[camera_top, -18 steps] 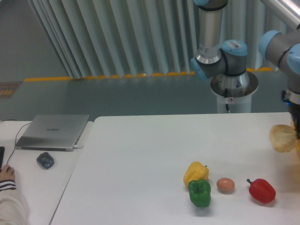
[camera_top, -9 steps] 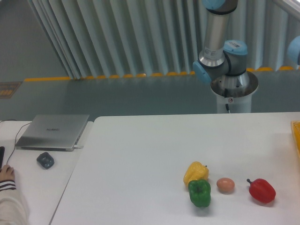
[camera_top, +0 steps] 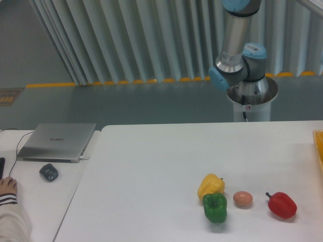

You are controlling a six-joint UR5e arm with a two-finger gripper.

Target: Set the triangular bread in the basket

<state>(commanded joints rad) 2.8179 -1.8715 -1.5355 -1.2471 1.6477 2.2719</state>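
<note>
Seemingly close to finished, though nothing confirmed it.
Neither the golden triangular bread nor the gripper showed; finger state unknowable. Only the yellow-orange basket's (camera_top: 320, 151) rim strip appeared, bread perhaps inside.

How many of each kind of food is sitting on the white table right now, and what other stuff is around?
Peppers: 3, yellow, green, red
Eggs: 1
Baskets: 1, only its rim shows at the right edge
Laptops: 1
Computer mice: 1
Total: 7
No bread is visible, and the robot's hand is out of view.
</note>
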